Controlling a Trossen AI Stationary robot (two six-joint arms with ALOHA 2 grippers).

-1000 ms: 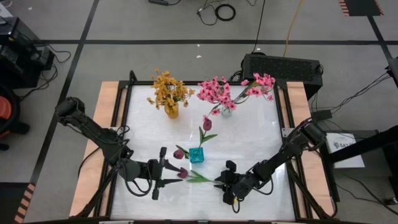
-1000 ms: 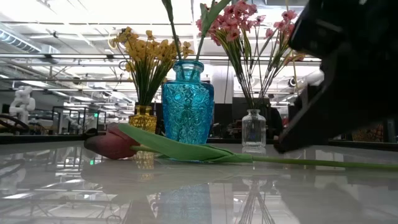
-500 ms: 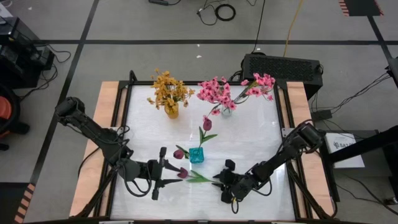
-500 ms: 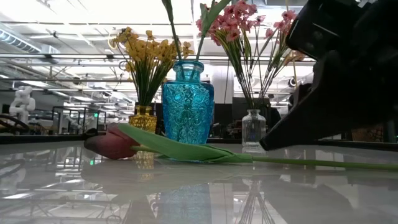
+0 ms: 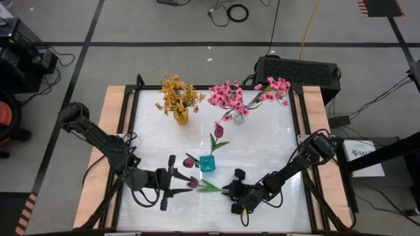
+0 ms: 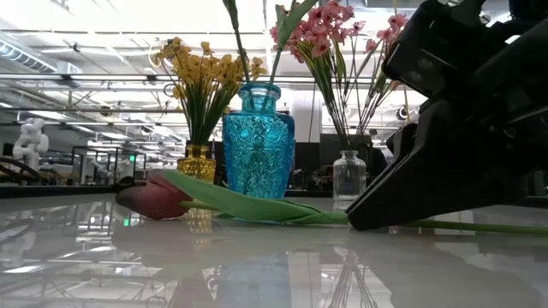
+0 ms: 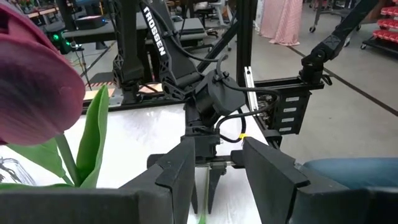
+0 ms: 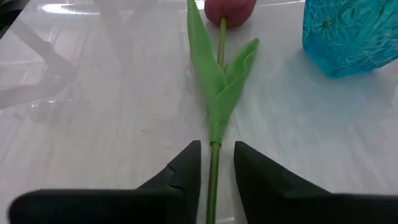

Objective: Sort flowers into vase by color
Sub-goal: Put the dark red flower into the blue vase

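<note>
- A dark maroon tulip bud on a long green leafy stem [image 8: 214, 81] lay flat on the white table [image 5: 262, 147], just beside the blue patterned glass vase [image 5: 207, 163].
- Our right gripper [image 8: 215, 163] straddled that stem, fingers slightly apart, not yet clamped.
- Our left gripper [image 7: 214, 163] sat partly open, empty, beyond the bud from the vase.

Tulip stem [image 6: 479, 227] partly hidden behind right arm [image 6: 462, 128] in low view. Left wrist view: bud [image 7: 31, 81] cut off at edge. Right wrist view: blue vase [image 8: 351, 34] cut off, only base shows.
</note>
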